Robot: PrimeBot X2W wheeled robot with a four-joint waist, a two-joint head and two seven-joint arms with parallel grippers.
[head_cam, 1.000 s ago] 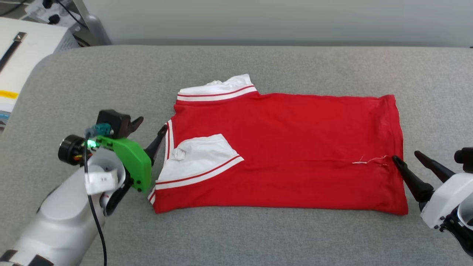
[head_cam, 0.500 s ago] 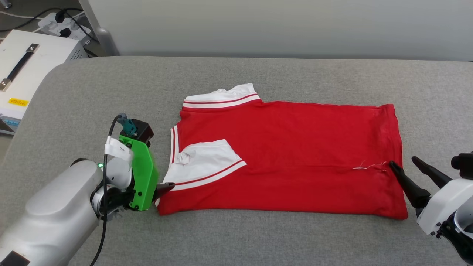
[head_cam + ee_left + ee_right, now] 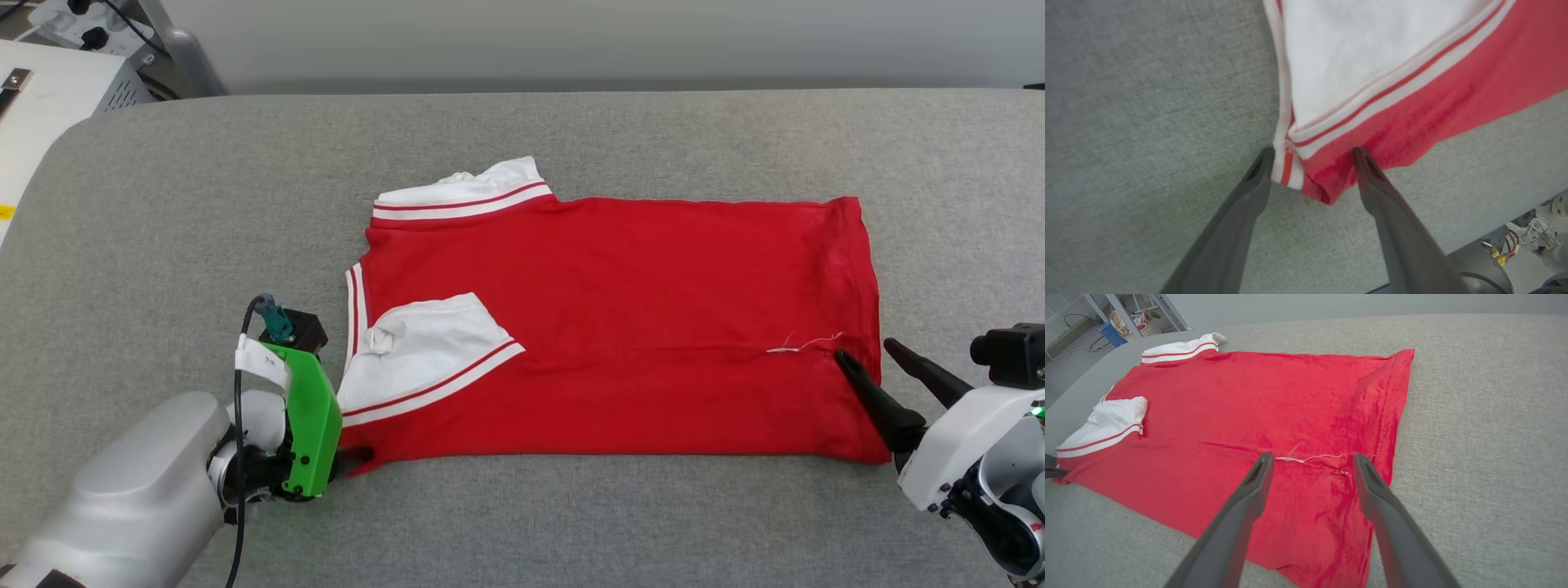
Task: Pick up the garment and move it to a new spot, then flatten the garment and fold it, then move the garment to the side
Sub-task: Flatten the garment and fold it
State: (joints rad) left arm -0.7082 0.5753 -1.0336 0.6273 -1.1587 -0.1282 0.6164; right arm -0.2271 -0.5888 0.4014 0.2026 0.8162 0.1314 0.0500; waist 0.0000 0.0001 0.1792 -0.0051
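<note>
- Judged done, going by the lie of the garment (image 3: 620, 327): pick-up, move and flattening. Smooth on the table (image 3: 571, 523), about mid-way along it, red face up, no print showing.
- Judged partly done: the folding. Near sleeve (image 3: 433, 351) turned in over the body, with a lengthwise crease along the near part (a loose white thread (image 3: 804, 343) lies on it). Far sleeve (image 3: 461, 192) poking out past the far edge.
- Judged left: a cross fold, then the move to the side.
- At the near collar-end corner, the left claw (image 3: 1312, 153): jaws apart, straddling the corner, tips touching the cloth edge, nothing clamped.
- At the hem end by the thread, the right claw (image 3: 1312, 455): jaws apart, one finger over the cloth and the other near the hem edge, nothing clamped.
- Containers: none on the table; beyond its left end a white box (image 3: 37, 90) with a handle, shut as far as can be told, contents hidden.
</note>
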